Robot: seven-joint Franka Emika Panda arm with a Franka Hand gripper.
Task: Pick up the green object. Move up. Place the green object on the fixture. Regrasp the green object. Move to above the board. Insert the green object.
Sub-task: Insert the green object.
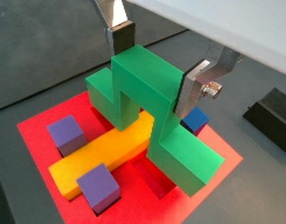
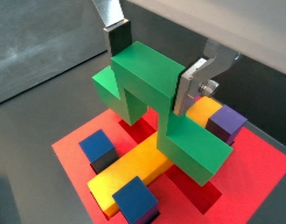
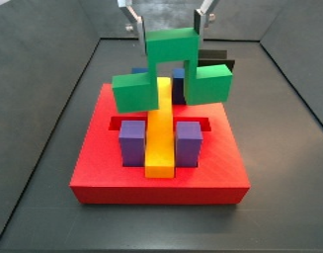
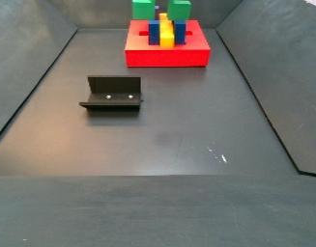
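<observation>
Green object (image 3: 172, 69) hangs clamped in the gripper (image 3: 171, 40) above the red board (image 3: 161, 173), straddling the yellow bar (image 3: 161, 133).

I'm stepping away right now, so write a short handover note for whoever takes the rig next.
Gripper: shut on the green object, above the board.
Green object: held over the yellow bar, its two arms hanging down, not yet seated.
Fixture: bare, away from the board.
Done: pick, fixture placement, regrasp and move above the board, judging by the layout.
Left: lower and insert the green object, then release.
</observation>
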